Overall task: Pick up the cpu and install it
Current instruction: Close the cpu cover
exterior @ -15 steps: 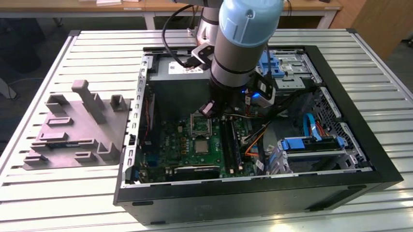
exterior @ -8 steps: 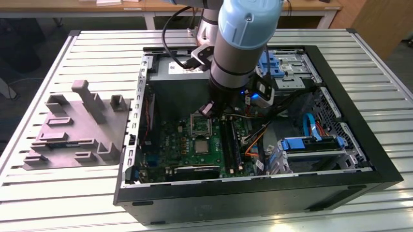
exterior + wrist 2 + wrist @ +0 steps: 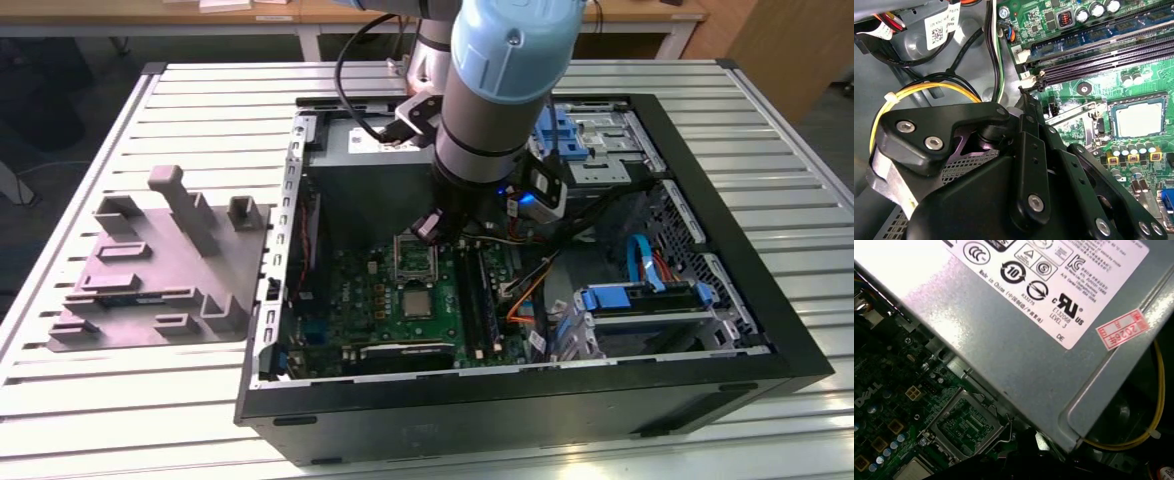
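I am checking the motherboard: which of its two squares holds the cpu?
The one farther from the power supply holds the silvery cpu; the square beside the power supply is the socket's open metal frame.

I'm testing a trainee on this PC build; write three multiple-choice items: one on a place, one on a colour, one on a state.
1. The small square silvery-topped cpu lies: A on the slatted table; B on the green motherboard; C on the power-supply box.
2. The plastic tray with upright blocks is: A grey; B red; C yellow.
3. The black computer case is: A shut; B upended; C open.
Key: B, the chip rests on the board; A, the tray is plainly grey; C, the insides show from above.
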Available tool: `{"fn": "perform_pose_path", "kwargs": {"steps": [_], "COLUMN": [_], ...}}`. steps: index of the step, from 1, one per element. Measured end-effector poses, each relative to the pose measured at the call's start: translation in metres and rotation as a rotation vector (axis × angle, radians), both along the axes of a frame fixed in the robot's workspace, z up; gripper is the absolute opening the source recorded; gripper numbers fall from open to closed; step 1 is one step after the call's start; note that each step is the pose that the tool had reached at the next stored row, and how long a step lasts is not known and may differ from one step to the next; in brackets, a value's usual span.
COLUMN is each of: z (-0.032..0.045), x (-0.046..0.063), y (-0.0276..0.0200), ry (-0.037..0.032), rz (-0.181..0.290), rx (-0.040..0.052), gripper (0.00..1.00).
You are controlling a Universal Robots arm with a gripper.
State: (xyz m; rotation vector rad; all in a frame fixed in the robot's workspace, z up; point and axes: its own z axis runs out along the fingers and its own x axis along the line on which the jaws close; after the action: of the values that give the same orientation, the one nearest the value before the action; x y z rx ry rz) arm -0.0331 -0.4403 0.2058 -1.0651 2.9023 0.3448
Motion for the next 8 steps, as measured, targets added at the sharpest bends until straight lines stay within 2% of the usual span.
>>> {"fn": "perform_pose_path", "kwargs": {"steps": [8], "z": [-0.0019], "x": [-0.0003], "y": [0.0016], "ry": [0.0000], "rz": [0.008], "rx": [0.0018], "gripper": [0.11]}}
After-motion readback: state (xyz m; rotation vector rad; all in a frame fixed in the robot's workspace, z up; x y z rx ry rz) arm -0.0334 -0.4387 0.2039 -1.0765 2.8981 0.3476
